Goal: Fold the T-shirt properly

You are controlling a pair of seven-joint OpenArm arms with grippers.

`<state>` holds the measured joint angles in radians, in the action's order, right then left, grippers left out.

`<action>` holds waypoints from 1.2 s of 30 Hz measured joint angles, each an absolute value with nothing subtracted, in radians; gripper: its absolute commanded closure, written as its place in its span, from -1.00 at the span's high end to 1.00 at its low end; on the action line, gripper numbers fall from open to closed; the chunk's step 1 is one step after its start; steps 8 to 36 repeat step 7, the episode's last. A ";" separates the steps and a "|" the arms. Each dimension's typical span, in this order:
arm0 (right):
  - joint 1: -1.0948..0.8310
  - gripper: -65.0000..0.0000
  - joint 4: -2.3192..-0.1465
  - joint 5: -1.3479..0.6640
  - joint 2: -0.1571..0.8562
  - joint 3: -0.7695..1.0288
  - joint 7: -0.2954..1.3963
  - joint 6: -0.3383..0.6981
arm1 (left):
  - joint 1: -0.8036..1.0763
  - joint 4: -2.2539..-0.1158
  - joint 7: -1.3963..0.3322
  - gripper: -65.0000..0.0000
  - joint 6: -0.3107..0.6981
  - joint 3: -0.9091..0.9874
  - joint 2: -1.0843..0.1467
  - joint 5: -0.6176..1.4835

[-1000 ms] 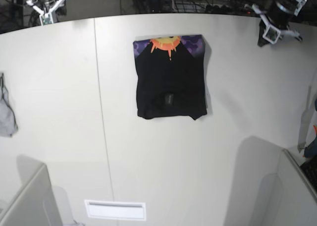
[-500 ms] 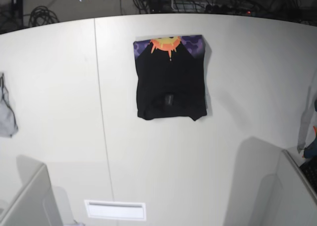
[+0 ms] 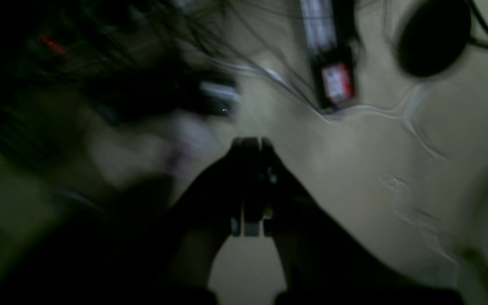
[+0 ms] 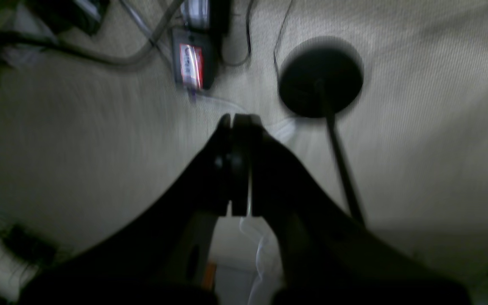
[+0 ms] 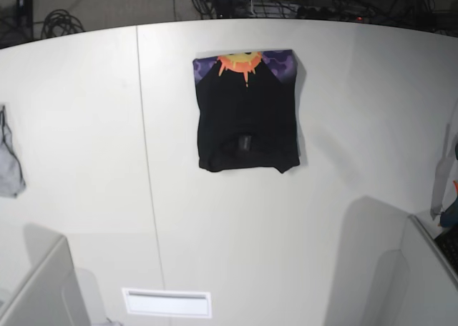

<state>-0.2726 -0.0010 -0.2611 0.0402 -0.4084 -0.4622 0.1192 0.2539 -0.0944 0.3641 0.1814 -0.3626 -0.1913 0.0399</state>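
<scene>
Right now the T-shirt lies on the white table toward its far edge, roughly mid-width, already gathered into a compact dark rectangle. A strip of orange sun and purple print shows along its far edge, and a small tag-like patch sits low on the top layer. From where I sit it looks folded, or very near it; the near edge is slightly uneven at the corners.

Neither arm shows in the base view. On the wrist feeds I see the left gripper with its jaws pressed together on nothing, and the right gripper likewise closed and empty. Both cameras look down on a pale floor with cables and a dark round base, well away from the cloth, and both feeds are blurred.

I judge the shirt light, soft and limp: it will sag and slide apart in layers if lifted at one point. If I had to tidy it, I would pinch the two near corners together, one per gripper, catching every layer, and keep it low on the table, dragging rather than lifting. A small grey cloth lies at the table's edge, well apart, and I would leave it alone
</scene>
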 measured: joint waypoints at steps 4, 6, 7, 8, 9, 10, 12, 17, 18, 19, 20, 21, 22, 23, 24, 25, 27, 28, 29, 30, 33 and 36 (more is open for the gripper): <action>-0.247 -1.00 -0.068 -0.261 0.029 -0.426 -0.375 0.127 | 0.254 -0.095 0.357 -1.00 0.171 -0.363 -0.191 0.040; -0.250 -1.00 -0.113 -0.260 0.038 -0.426 -0.317 0.132 | 0.258 -0.091 0.356 -1.00 0.171 -0.360 -0.192 0.044; -0.250 -1.00 -0.124 -0.261 0.046 -0.426 -0.311 0.132 | 0.258 -0.091 0.356 -1.00 0.171 -0.360 -0.191 0.047; -0.250 -1.00 -0.124 -0.261 0.046 -0.426 -0.311 0.132 | 0.258 -0.091 0.356 -1.00 0.171 -0.360 -0.191 0.047; -0.250 -1.00 -0.124 -0.261 0.046 -0.426 -0.311 0.132 | 0.258 -0.091 0.356 -1.00 0.171 -0.360 -0.191 0.047; -0.250 -1.00 -0.124 -0.261 0.046 -0.426 -0.311 0.132 | 0.258 -0.091 0.356 -1.00 0.171 -0.360 -0.191 0.047; -0.250 -1.00 -0.124 -0.261 0.046 -0.426 -0.311 0.132 | 0.258 -0.091 0.356 -1.00 0.171 -0.360 -0.191 0.047; -0.250 -1.00 -0.124 -0.261 0.046 -0.426 -0.311 0.132 | 0.258 -0.091 0.356 -1.00 0.171 -0.360 -0.191 0.047; -0.250 -1.00 -0.124 -0.261 0.046 -0.426 -0.311 0.132 | 0.258 -0.091 0.356 -1.00 0.171 -0.360 -0.191 0.047; -0.250 -1.00 -0.124 -0.261 0.046 -0.426 -0.311 0.132 | 0.258 -0.091 0.356 -1.00 0.171 -0.360 -0.191 0.047; -0.250 -1.00 -0.124 -0.261 0.046 -0.426 -0.311 0.132 | 0.258 -0.091 0.356 -1.00 0.171 -0.360 -0.191 0.047; -0.250 -1.00 -0.124 -0.261 0.046 -0.426 -0.311 0.132 | 0.258 -0.091 0.356 -1.00 0.171 -0.360 -0.191 0.047; -0.250 -1.00 -0.124 -0.261 0.046 -0.426 -0.311 0.132 | 0.258 -0.091 0.356 -1.00 0.171 -0.360 -0.191 0.047; -0.250 -1.00 -0.124 -0.261 0.046 -0.426 -0.311 0.132 | 0.258 -0.091 0.356 -1.00 0.171 -0.360 -0.191 0.047; -0.250 -1.00 -0.124 -0.261 0.046 -0.426 -0.311 0.132 | 0.258 -0.091 0.356 -1.00 0.171 -0.360 -0.191 0.047; -0.250 -1.00 -0.124 -0.261 0.046 -0.426 -0.311 0.132 | 0.258 -0.091 0.356 -1.00 0.171 -0.360 -0.191 0.047; -0.250 -1.00 -0.124 -0.261 0.046 -0.426 -0.311 0.132 | 0.258 -0.091 0.356 -1.00 0.171 -0.360 -0.191 0.047; -0.250 -1.00 -0.124 -0.261 0.046 -0.426 -0.311 0.132 | 0.258 -0.091 0.356 -1.00 0.171 -0.360 -0.191 0.047; -0.250 -1.00 -0.124 -0.261 0.046 -0.426 -0.311 0.132 | 0.258 -0.091 0.356 -1.00 0.171 -0.360 -0.191 0.047; -0.250 -1.00 -0.124 -0.261 0.046 -0.426 -0.311 0.132 | 0.258 -0.091 0.356 -1.00 0.171 -0.360 -0.191 0.047; -0.250 -1.00 -0.124 -0.261 0.046 -0.426 -0.311 0.132 | 0.258 -0.091 0.356 -1.00 0.171 -0.360 -0.191 0.047; -0.250 -1.00 -0.124 -0.261 0.046 -0.426 -0.311 0.132 | 0.258 -0.091 0.356 -1.00 0.171 -0.360 -0.191 0.047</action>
